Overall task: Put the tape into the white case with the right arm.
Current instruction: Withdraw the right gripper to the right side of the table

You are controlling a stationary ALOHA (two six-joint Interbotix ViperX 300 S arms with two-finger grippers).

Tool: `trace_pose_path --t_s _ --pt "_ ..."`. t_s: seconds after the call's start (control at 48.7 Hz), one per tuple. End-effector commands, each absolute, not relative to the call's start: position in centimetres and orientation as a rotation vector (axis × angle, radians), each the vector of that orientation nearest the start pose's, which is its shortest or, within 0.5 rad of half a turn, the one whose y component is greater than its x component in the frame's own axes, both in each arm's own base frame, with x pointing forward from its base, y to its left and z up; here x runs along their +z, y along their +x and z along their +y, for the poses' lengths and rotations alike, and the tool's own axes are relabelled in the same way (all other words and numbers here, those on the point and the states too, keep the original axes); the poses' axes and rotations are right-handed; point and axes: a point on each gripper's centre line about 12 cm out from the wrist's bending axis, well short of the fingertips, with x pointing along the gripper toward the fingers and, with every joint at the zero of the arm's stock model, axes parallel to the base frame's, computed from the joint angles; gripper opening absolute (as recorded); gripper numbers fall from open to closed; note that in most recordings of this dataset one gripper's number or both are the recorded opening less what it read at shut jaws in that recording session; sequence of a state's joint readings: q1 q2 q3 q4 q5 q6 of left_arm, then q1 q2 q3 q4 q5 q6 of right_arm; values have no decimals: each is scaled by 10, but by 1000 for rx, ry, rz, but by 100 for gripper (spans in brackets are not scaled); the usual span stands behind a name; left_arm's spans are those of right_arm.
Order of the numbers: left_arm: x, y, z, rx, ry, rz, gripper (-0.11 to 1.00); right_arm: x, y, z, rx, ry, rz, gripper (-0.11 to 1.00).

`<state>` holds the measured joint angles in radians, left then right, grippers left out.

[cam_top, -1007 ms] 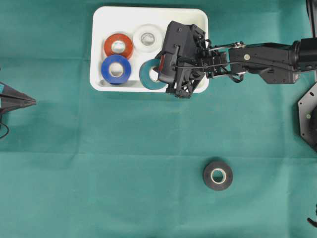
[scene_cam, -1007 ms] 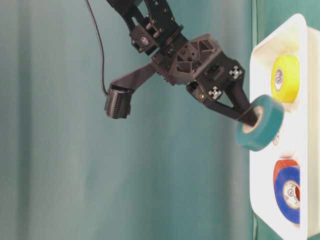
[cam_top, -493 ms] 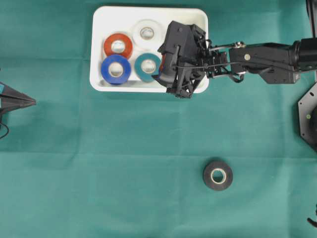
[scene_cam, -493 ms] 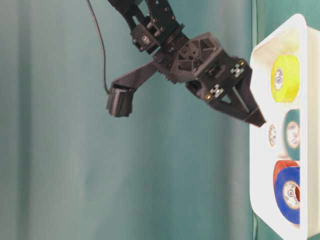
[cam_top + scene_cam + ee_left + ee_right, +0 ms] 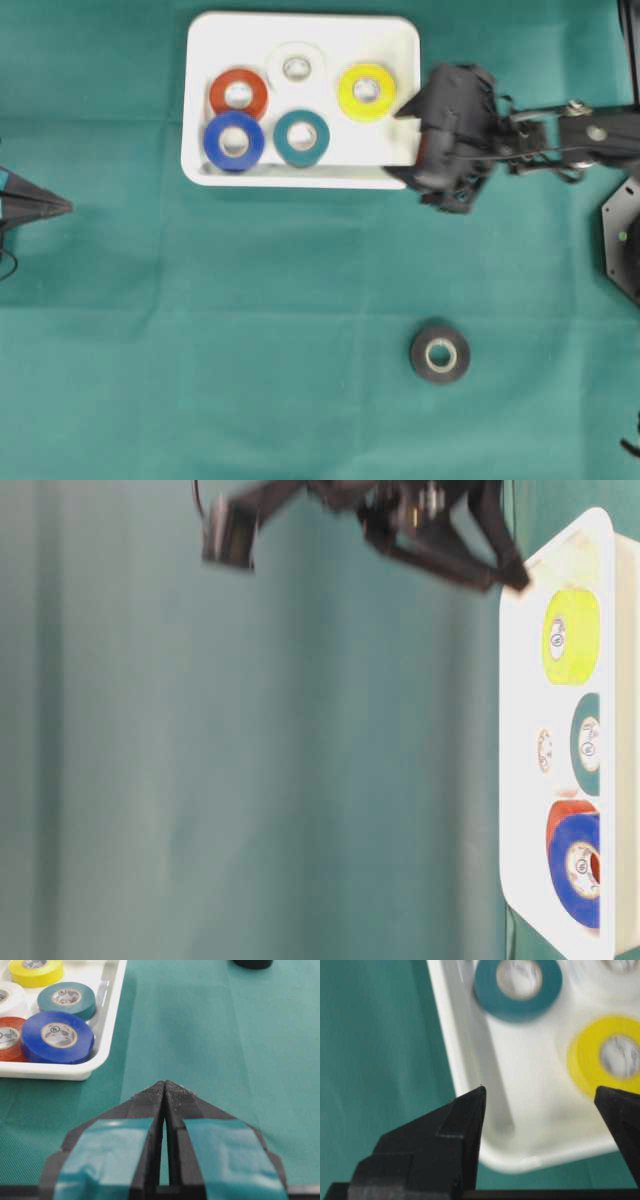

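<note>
Overhead exterior | right gripper (image 5: 400, 140) open, empty | teal tape (image 5: 301, 137) in white case (image 5: 300, 25)

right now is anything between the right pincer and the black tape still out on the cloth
Nothing visible. The right pincer hangs open and empty at the white case's right edge, and only bare green cloth lies between it and the black tape. The other five rolls sit inside the case, off that path.

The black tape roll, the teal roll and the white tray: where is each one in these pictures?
black tape roll (image 5: 440, 353): overhead view, on its dark side band, lying on the green cloth.
teal roll (image 5: 302, 138): overhead view, on its teal ring, inside the tray.
white tray (image 5: 300, 27): overhead view, on its bare floor near the far rim.
</note>
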<state>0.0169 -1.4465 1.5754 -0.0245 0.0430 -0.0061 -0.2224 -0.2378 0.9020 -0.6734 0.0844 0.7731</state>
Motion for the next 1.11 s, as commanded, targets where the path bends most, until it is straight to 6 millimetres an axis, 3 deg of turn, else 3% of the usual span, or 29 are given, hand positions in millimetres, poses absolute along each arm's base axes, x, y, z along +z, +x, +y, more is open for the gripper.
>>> trace_pose_path --t_s 0.0,0.247,0.658,0.843,1.089 --pt "169 125 2 20 -29 164 0 179 287 -71 -296 152 677 70" --pt "169 125 2 20 -31 164 0 175 241 -61 -299 153 655 69" --pt "169 125 2 20 -31 164 0 170 185 -48 -296 147 566 69" --pt "169 125 2 20 -29 164 0 169 172 -44 -290 146 523 68" --pt "169 125 2 20 -32 162 0 169 172 -32 -221 127 513 68"
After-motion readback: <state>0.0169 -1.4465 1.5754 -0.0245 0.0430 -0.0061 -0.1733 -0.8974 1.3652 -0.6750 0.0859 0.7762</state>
